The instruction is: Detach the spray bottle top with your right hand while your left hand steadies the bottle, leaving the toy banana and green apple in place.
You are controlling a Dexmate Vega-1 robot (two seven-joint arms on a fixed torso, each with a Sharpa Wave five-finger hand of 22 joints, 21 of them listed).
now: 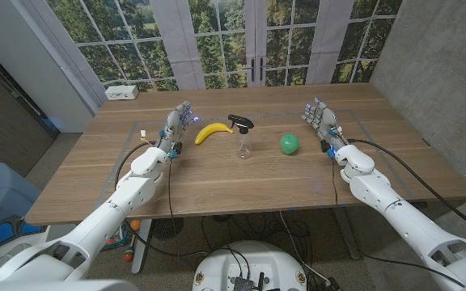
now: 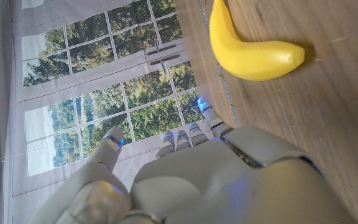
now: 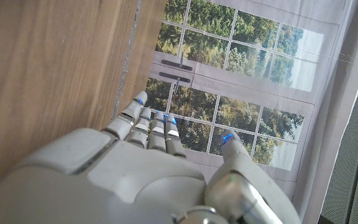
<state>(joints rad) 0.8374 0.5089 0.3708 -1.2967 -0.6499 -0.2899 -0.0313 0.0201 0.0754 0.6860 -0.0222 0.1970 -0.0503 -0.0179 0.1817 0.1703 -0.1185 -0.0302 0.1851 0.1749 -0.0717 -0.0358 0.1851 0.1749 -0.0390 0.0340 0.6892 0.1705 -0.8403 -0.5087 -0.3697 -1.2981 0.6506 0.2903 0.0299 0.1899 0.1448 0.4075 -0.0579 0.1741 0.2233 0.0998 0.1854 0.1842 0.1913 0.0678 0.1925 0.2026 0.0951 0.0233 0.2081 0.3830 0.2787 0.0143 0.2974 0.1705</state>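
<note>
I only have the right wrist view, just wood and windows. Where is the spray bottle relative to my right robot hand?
Observer: The spray bottle stands upright mid-table, to your right robot hand's left; the green apple sits between them.
Operator: Is the left robot hand steadying it yet?
Observer: No, the left robot hand holds nothing; the toy banana lies between it and the bottle.
Operator: Top still on?
Observer: Yes, the black spray top sits on the bottle.

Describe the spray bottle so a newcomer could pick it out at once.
Start at the wooden table and look to its middle, between the two robot hands. Three small things stand in a row there: a yellow banana, the spray bottle, then a green apple. The bottle is the upright, clear one with a black trigger top.
</note>
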